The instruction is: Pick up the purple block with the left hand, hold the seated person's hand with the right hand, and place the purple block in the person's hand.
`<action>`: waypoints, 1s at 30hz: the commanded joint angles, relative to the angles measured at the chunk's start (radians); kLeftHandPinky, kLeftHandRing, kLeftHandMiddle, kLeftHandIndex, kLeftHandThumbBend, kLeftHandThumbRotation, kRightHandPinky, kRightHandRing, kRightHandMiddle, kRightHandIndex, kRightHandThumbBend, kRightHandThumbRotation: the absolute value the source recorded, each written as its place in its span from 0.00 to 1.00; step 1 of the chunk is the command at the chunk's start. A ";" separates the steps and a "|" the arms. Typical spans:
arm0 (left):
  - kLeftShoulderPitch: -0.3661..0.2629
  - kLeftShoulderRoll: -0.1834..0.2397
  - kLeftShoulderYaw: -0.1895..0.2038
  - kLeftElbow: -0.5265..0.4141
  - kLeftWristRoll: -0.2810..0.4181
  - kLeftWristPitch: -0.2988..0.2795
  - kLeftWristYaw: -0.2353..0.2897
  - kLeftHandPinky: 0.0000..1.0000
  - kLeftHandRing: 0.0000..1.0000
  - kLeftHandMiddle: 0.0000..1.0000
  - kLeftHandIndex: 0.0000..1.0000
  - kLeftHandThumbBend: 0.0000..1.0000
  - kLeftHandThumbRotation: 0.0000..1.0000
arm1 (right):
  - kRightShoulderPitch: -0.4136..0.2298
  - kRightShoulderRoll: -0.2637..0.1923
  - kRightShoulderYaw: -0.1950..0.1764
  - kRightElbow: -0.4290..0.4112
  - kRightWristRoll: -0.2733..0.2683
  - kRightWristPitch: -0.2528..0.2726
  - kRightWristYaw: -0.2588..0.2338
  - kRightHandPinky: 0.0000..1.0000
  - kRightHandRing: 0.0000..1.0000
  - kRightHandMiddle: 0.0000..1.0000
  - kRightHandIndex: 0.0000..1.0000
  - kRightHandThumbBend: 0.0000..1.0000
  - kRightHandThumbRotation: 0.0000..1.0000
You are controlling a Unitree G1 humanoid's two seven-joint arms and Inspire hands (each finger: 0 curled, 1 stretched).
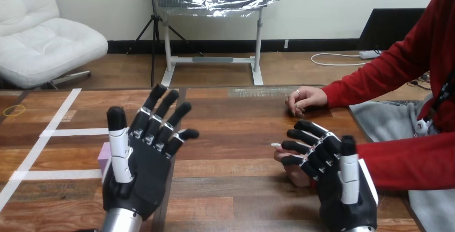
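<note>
My left hand (pixel 140 157) is raised over the near left of the wooden table (pixel 230 181), fingers straight and fanned apart, gripping nothing. The purple block (pixel 103 155) sits on the table just behind it, showing past its thumb side. My right hand (pixel 335 181) is at the near right, fingers loosely extended over the person's hand (pixel 291 174), which lies beneath them. My thumb stands up clear of it, so nothing is clasped. The person's other hand (pixel 306 100) rests farther back on the table.
</note>
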 commanded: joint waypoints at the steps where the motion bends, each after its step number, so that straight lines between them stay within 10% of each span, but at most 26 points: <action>1: -0.053 -0.023 -0.015 -0.020 0.048 -0.053 0.012 0.80 0.89 0.90 0.88 0.96 0.81 | -0.048 -0.004 -0.009 -0.001 0.009 -0.030 0.026 0.55 0.68 0.71 0.70 1.00 0.92; 30: -0.131 0.086 0.034 -0.098 0.164 -0.091 0.096 1.00 0.99 0.97 0.97 0.85 0.91 | -0.051 -0.016 -0.013 0.022 -0.001 -0.062 0.057 0.62 0.75 0.77 0.75 1.00 1.00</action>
